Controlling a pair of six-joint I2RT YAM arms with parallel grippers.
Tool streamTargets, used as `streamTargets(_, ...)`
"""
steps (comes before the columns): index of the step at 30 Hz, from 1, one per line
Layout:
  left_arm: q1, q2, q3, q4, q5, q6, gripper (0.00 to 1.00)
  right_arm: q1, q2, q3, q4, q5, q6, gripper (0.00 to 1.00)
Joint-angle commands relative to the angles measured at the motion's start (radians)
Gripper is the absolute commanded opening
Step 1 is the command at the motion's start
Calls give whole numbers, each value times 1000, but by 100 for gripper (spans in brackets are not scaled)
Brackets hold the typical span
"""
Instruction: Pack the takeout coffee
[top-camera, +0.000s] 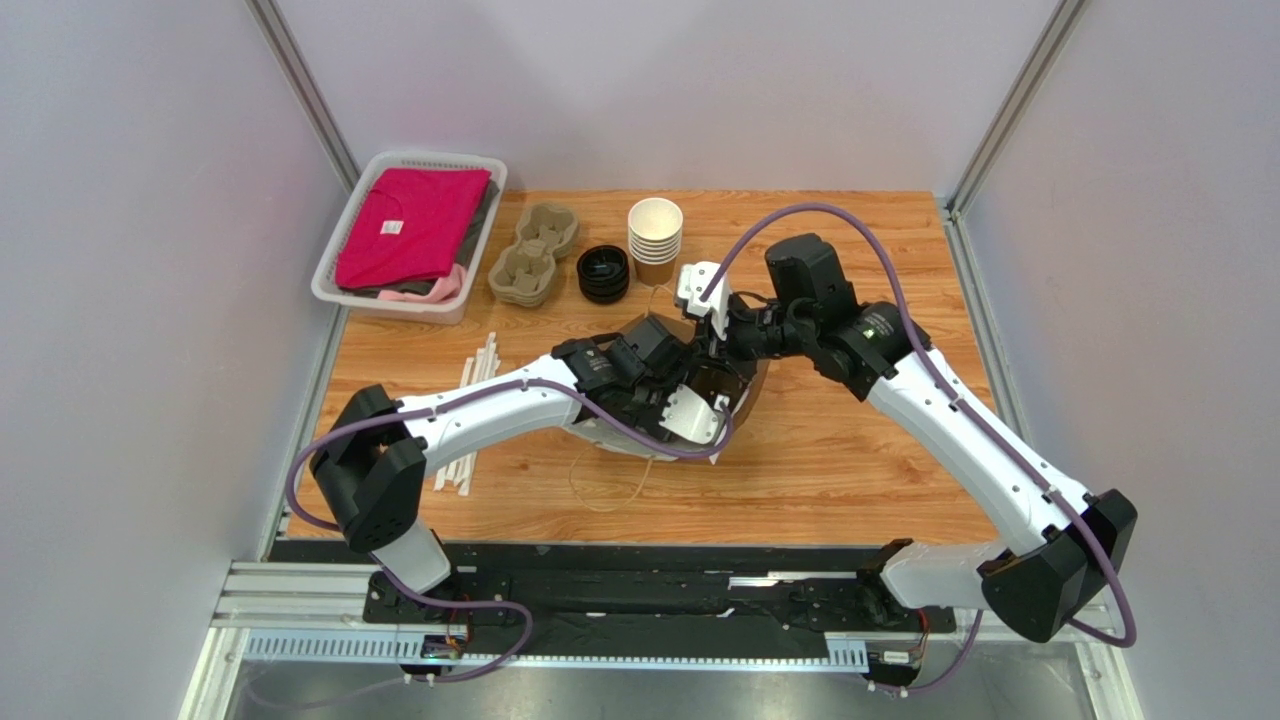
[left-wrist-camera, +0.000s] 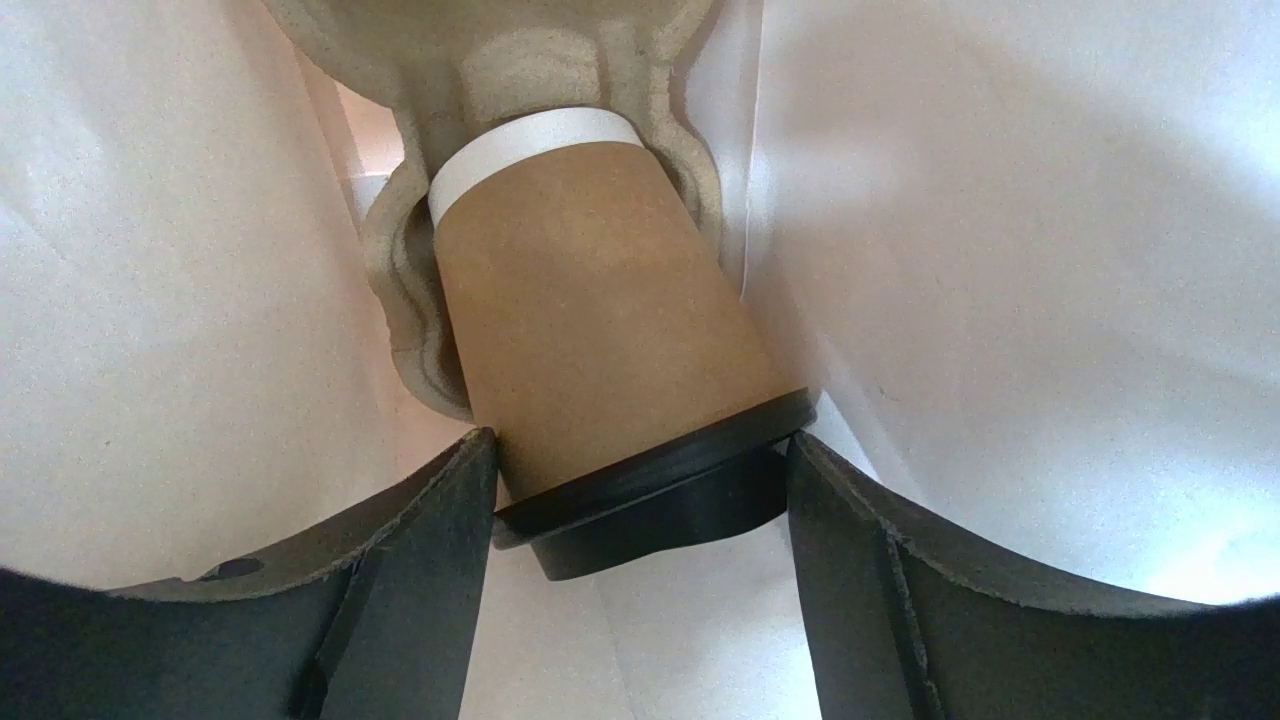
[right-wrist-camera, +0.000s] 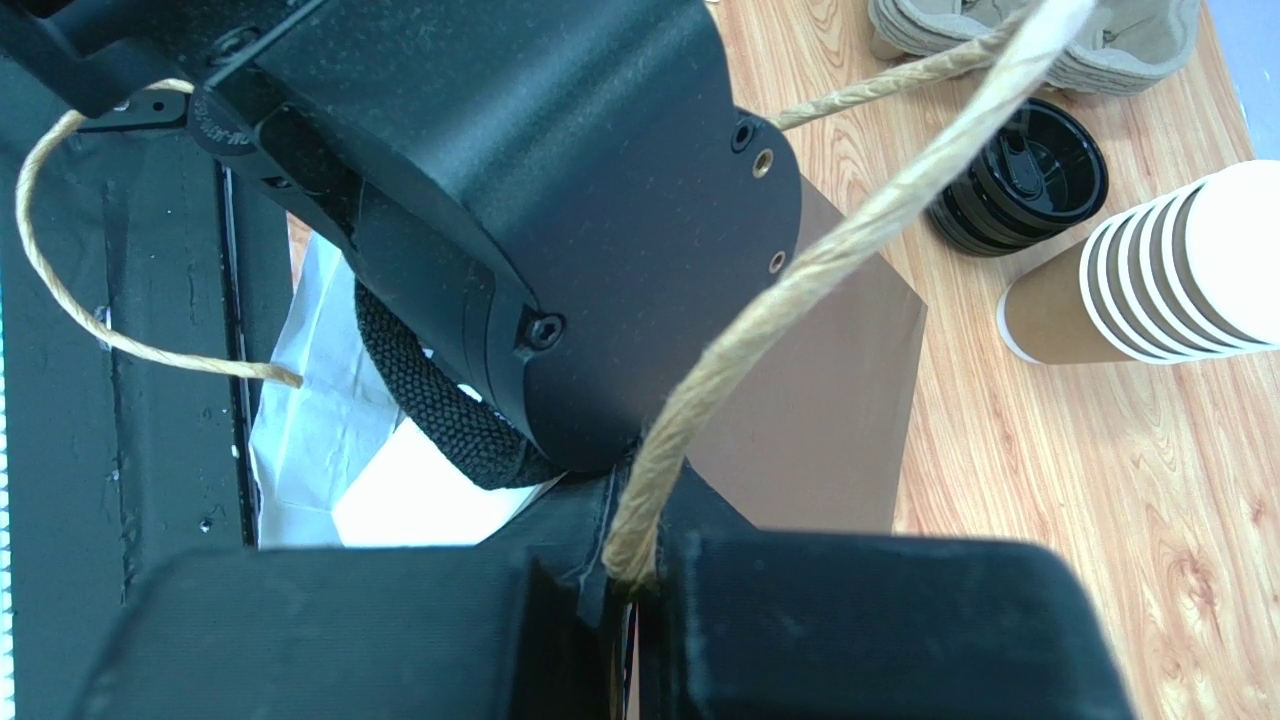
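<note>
The takeout coffee, a brown paper cup with a black lid, lies tipped on a pulp carrier inside the white-lined paper bag. My left gripper reaches into the bag, and its fingertips touch the lid's rim on both sides. In the top view the left wrist hides the cup inside the bag. My right gripper is shut on the bag's twine handle at the brown bag's rim and holds the mouth up.
At the back of the table stand a stack of lidless cups, a pile of black lids and spare pulp carriers. A white basket with clothes sits at the far left. Paper straws lie by the left arm.
</note>
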Motion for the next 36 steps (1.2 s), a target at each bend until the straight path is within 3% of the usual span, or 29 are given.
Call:
streamTargets(1,10,-37,50,-62,44,13,54,2,12,55,42,2,8,0)
streamTargets(19,7,-134,159,-225,148,5,48,3,49,49,108,120,-15,0)
streamTargets(21,7,-135,159,-228,147,-6,57,5,47,49,106,117,-15,0)
streamTargets(23,7,-129,161,-223,141,-23,74,3,46,49,105,103,-15,0)
streamTargets(26,7,-119,144,-203,139,-15,82,3,41,47,98,77,-17,0)
streamTargets(36,8,-25,129,-115,51,2,91,2,43,59,45,17,-32,0)
